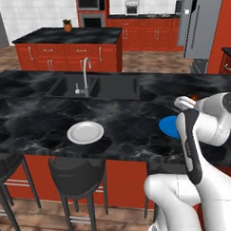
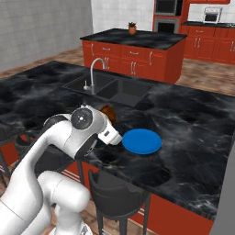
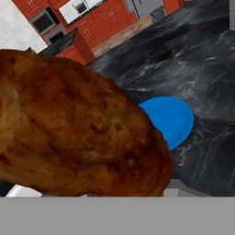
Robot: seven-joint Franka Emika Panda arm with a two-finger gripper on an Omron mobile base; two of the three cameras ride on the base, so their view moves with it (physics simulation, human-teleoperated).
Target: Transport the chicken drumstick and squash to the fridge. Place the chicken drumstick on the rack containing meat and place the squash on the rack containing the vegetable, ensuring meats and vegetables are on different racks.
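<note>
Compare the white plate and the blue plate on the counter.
The white plate is pale with a raised rim; the blue plate looks flat and saturated. The white plate sits near the sink, clear of the arm; the blue plate lies beside the arm. Both are round, bare, on the counter.

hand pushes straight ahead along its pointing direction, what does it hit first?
Likely the black marble counter near the round blue plate; the hand already holds the brown lumpy chicken drumstick, which blocks most of that line, so depth is uncertain.

drumstick [image 3: 78, 124] in end effector [image 2: 110, 120], above counter [image 1: 36, 116] | plate [image 2: 141, 140] beside | sink [image 1: 95, 87] behind
</note>
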